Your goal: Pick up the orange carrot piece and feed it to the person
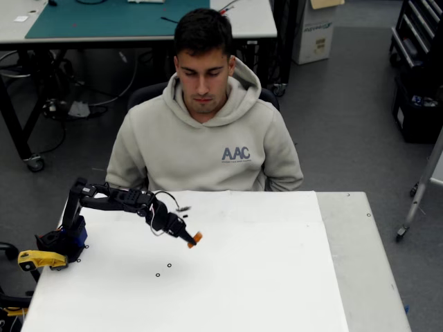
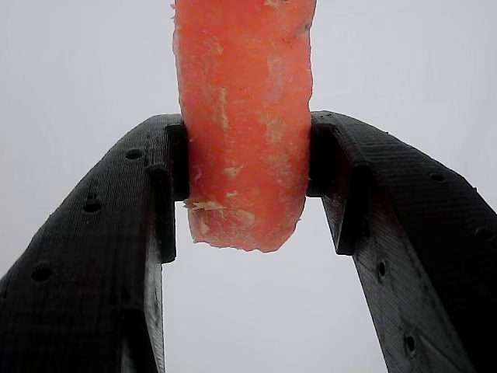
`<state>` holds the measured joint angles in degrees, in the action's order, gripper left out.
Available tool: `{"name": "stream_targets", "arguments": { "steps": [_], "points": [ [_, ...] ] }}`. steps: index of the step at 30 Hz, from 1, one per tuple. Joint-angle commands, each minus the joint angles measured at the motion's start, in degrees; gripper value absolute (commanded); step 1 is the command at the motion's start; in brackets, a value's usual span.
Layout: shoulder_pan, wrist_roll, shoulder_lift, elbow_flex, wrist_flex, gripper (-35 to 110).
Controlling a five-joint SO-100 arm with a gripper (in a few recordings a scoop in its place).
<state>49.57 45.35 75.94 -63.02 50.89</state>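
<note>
The orange carrot piece (image 1: 196, 239) sticks out of the tip of my black gripper (image 1: 188, 238), over the white table's left half in the overhead view. In the wrist view the carrot piece (image 2: 245, 124) runs upright between the two black fingers (image 2: 147, 210), which press on its sides; its lower end is rough and cut. My gripper (image 2: 245, 179) is shut on it. The person (image 1: 208, 131) sits behind the table's far edge in a light hoodie marked AAC, head bent down toward the table.
The arm's base (image 1: 62, 242) with a yellow part (image 1: 40, 259) stands at the left edge of the white table (image 1: 263, 277). Small black dots (image 1: 169, 265) mark the tabletop. A desk with a green mat (image 1: 111, 17) stands behind the person.
</note>
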Motion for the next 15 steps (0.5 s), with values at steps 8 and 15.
{"name": "stream_targets", "arguments": {
  "steps": [8, 15],
  "points": [
    [-7.1, 0.8, 0.1, 20.1, 0.4, -2],
    [-11.3, 0.8, -8.4, 33.1, 0.4, -2]
  ]
}}
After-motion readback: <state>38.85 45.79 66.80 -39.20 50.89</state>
